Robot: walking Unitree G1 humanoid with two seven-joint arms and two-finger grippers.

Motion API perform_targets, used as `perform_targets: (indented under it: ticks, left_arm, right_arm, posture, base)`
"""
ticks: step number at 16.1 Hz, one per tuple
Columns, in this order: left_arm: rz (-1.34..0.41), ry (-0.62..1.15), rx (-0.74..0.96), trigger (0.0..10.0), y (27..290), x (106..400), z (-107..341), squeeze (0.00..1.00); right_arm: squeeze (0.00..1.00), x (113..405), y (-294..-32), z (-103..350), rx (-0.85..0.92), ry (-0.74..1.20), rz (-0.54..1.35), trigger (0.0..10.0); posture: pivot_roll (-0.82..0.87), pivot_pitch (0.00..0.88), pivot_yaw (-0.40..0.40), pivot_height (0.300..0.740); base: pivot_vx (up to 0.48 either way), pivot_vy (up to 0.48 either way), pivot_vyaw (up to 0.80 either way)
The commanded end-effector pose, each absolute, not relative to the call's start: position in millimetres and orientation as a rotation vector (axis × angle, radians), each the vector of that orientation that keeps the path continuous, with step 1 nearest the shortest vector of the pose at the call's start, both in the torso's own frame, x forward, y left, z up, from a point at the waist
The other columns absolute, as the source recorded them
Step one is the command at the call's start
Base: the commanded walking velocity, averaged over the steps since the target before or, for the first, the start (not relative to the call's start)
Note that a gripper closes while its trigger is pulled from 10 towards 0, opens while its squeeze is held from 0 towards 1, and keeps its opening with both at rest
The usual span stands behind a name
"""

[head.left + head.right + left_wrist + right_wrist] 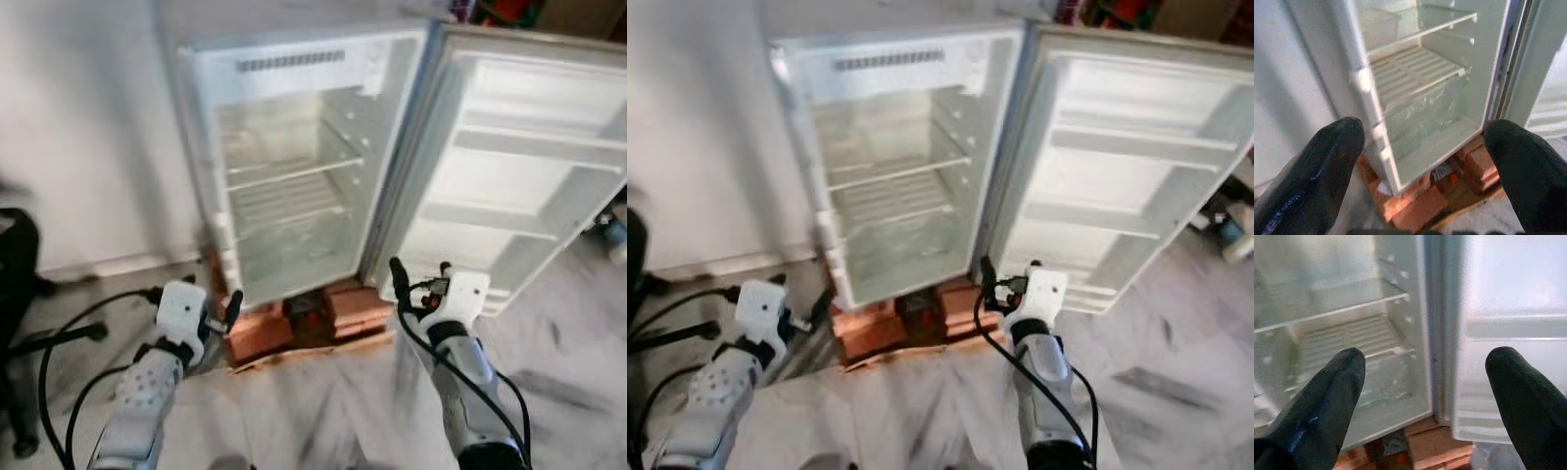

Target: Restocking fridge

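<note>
Grey marbled floor (323, 401) and a pale wall (88, 127) frame the head views, which are slightly blurred. A small white fridge (284, 157) stands on red bricks (260, 333) over a wooden pallet (323, 348), its door (529, 166) swung fully open toward the robot's right; shelves in the cabinet and door racks carry no visible goods. No brand, label or writing is legible anywhere. The left gripper (211, 299) hovers low before the fridge's lower left corner, holding nothing. The right gripper (421, 279) hovers near the bottom of the cabinet where it meets the door, fingers spread, holding nothing. Black cables (69, 343) loop from the left gripper along its arm, beside a dark chair base (20, 284). Left wrist view: the two black fingertips (1312, 166) stand wide apart with nothing between them, aimed at the wire shelf (1415, 73), the clear crisper drawer (1425, 115) and the bricks below. Right wrist view: fingertips (1327, 391) likewise wide, nothing held, pointed at the hinge seam (1435, 333) between cabinet and door, with shelves on one side and a door rack (1513, 328) on the other.
</note>
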State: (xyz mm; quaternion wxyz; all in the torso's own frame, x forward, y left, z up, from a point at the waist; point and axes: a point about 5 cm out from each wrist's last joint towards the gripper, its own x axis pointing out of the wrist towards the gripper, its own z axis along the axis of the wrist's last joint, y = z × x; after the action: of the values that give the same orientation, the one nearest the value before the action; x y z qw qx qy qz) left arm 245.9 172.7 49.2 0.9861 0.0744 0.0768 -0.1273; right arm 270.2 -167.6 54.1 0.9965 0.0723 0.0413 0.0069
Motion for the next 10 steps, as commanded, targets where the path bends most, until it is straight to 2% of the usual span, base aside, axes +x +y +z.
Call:
perform_targets:
  ticks: [1,4,10]
  left_arm:
    - [-0.272,0.146,0.143,10.0,166,248,50,0.0]
    - [-0.328,0.13,0.152,10.0,153,252,52,0.0]
    - [-0.332,0.141,0.134,10.0,145,245,46,0.0]
  right_arm:
    - [0.0,270,-178,58,0.135,0.068,-0.012,10.0]
    - [0.0,272,-169,57,0.132,0.073,0.021,10.0]
    - [0.0,273,-169,57,0.126,0.076,0.033,10.0]
  posture:
    - [0.11,0.035,-0.032,0.74]
    - [0.1,0.039,-0.038,0.74]
    - [0.1,0.046,-0.049,0.74]
  base:
    - [0.368,-0.307,0.0]
    - [0.34,-0.334,0.0]
    - [0.264,-0.397,0.0]
